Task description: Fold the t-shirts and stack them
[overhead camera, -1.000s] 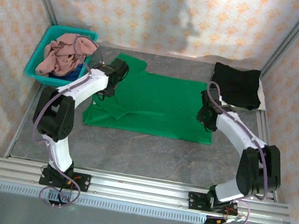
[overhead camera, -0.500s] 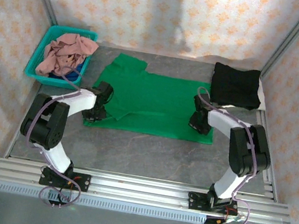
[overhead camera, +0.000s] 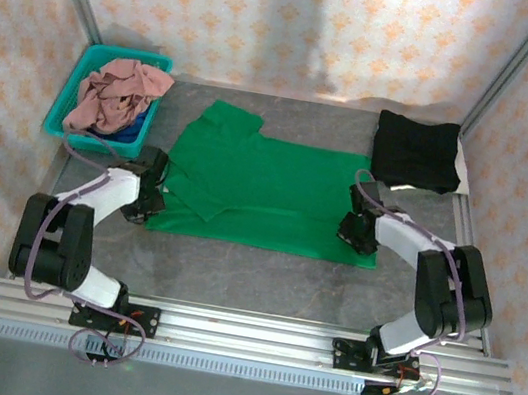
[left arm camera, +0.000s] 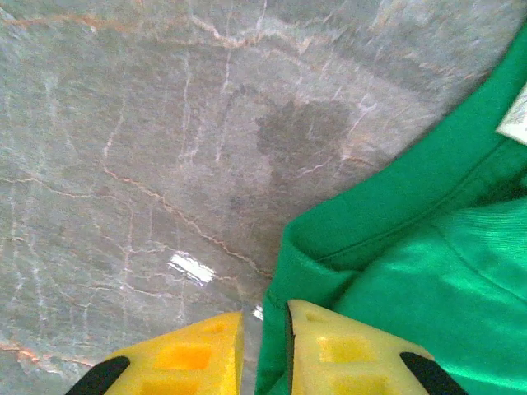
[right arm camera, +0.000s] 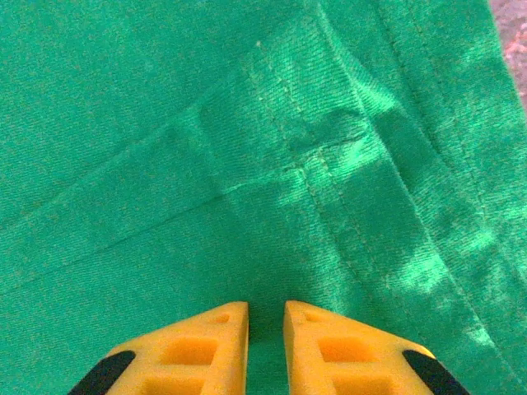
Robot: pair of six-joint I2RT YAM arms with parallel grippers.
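Note:
The bright green t-shirt (overhead camera: 276, 184) lies spread flat mid-table with one sleeve folded in. My left gripper (overhead camera: 150, 201) is low at its near left corner. In the left wrist view the yellow fingers (left arm camera: 198, 354) are slightly open over the shirt's edge (left arm camera: 276, 329), and the left gripper (left arm camera: 263, 311) points at bare table. My right gripper (overhead camera: 355, 231) is at the near right corner. In the right wrist view the right gripper (right arm camera: 266, 306) is pressed into the green t-shirt (right arm camera: 247, 123), slightly open. A folded black t-shirt (overhead camera: 414, 152) lies at the back right.
A teal basket (overhead camera: 65, 101) at the back left holds a crumpled pink shirt (overhead camera: 114, 91) over a blue one (overhead camera: 130, 135). The grey marble table (overhead camera: 261, 278) runs bare between the shirt and the metal rail (overhead camera: 241, 334) at the near edge.
Both grippers have come down the shirt's sides to its near corners and lowered onto it. The left arm swung out to the left. The shirt's near edge has shifted slightly toward the rail.

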